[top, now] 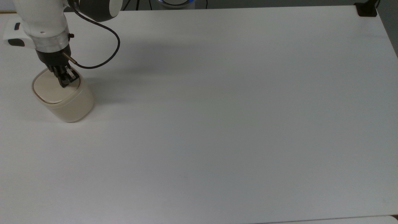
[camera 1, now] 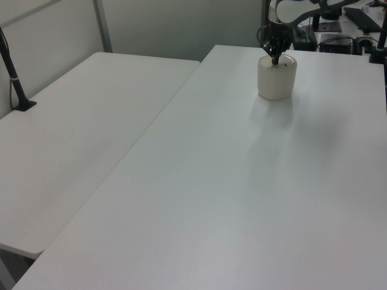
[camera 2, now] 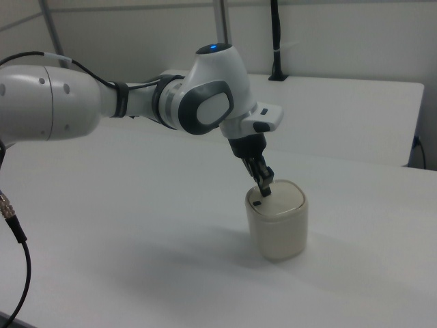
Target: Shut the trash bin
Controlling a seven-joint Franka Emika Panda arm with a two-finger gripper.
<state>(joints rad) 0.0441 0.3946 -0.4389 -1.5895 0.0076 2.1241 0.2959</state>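
Lid [top: 51, 88] lies flat on the trash bin [top: 67, 104], near the top view's left edge of the white table [top: 217, 109]. Gripper [top: 64, 81] presses its tip on the lid, fingers together, holding nothing. Arm [camera 2: 123, 102] is cut off in the top view. No writing is readable.

The white arm [camera 2: 136, 102] is reached in from the right view's left, its wrist [camera 2: 249, 126] bent steeply downward. The dark claw [camera 2: 265, 190] is pointed down with its fingers drawn close together, tips set against the surface beneath.
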